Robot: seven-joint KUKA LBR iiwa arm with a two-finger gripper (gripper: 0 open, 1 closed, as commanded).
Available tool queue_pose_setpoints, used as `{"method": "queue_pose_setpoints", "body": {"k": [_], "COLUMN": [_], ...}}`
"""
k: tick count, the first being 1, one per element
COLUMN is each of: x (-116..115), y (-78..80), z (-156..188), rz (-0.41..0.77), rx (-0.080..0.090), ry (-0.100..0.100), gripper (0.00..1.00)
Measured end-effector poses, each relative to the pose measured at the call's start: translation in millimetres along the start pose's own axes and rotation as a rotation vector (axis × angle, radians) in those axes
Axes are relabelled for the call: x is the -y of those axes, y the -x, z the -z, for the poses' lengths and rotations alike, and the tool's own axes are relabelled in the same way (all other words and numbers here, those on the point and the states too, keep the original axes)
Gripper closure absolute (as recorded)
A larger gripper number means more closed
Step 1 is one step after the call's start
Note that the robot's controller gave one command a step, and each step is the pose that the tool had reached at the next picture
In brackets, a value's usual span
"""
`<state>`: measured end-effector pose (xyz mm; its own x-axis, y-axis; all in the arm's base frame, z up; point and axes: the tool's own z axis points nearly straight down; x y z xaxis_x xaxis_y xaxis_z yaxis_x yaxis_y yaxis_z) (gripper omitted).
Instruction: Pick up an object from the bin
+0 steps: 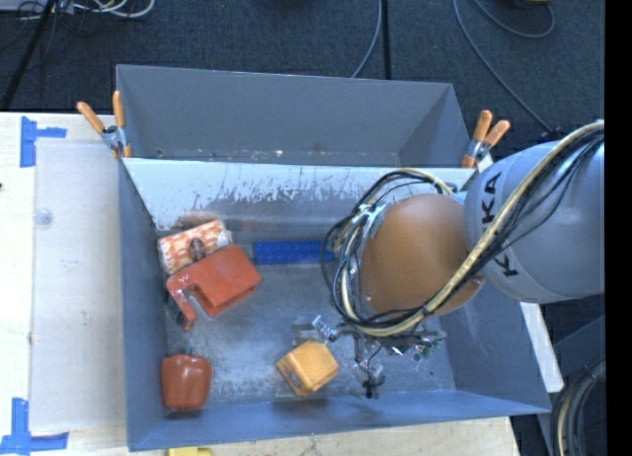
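My gripper (371, 377) hangs low over the front right part of the bin floor, below the arm's orange-brown wrist cover. Just to its left lies a small yellow-orange block (307, 367), tilted on the floor and apart from the fingertips. A long blue bar (287, 252) lies further back, its right end hidden behind the wrist cover and cables. Nothing shows between the fingers.
At the left of the bin lies a red-orange boxy thing (219, 281) with a patterned packet (193, 243) behind it. A dark red pepper-like thing (185, 381) sits in the front left corner. The arm covers the bin's right side.
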<state>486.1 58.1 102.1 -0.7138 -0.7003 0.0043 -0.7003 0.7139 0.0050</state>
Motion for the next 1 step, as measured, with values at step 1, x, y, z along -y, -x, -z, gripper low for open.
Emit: {"method": "queue_pose_setpoints", "body": {"k": [1], "x": [5.2], "y": [-8.2], "z": [-13.7], "rz": [-0.136], "rx": [-0.008], "ry": [0.000], "gripper": [0.00]}}
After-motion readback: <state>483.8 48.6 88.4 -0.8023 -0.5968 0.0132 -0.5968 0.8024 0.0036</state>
